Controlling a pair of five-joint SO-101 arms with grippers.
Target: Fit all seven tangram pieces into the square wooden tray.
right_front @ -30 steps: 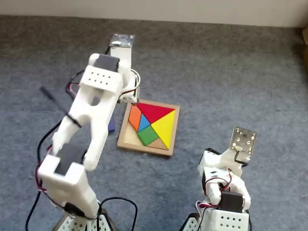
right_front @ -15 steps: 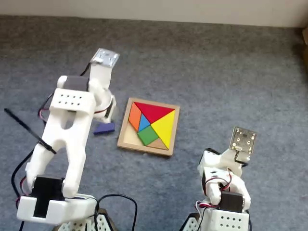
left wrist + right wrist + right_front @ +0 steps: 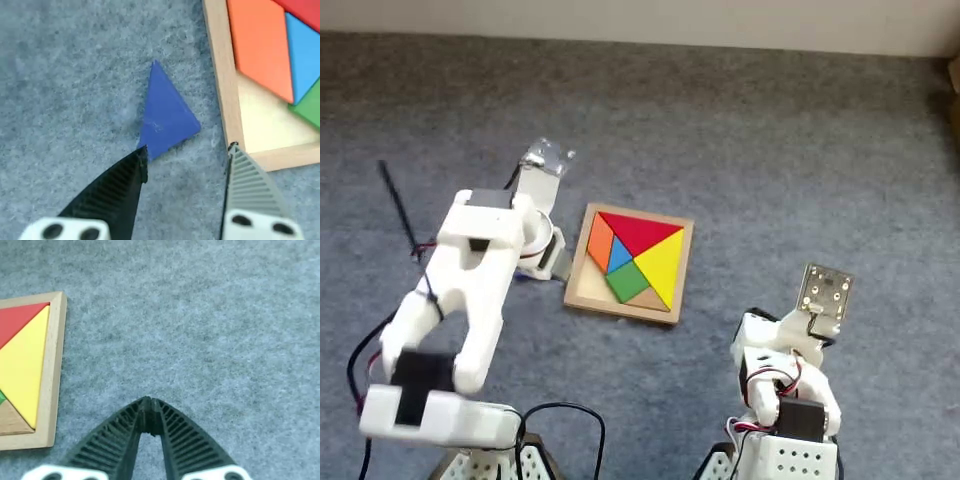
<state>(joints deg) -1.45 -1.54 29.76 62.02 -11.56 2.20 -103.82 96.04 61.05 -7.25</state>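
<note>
Though six occupy the tray (image 3: 220,75), one triangle (image 3: 167,112) doesn't.

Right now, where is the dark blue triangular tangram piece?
In the left wrist view, the dark blue triangular piece lies on the grey carpet, just outside the square wooden tray beside its empty corner, in front of the open left gripper.
</note>
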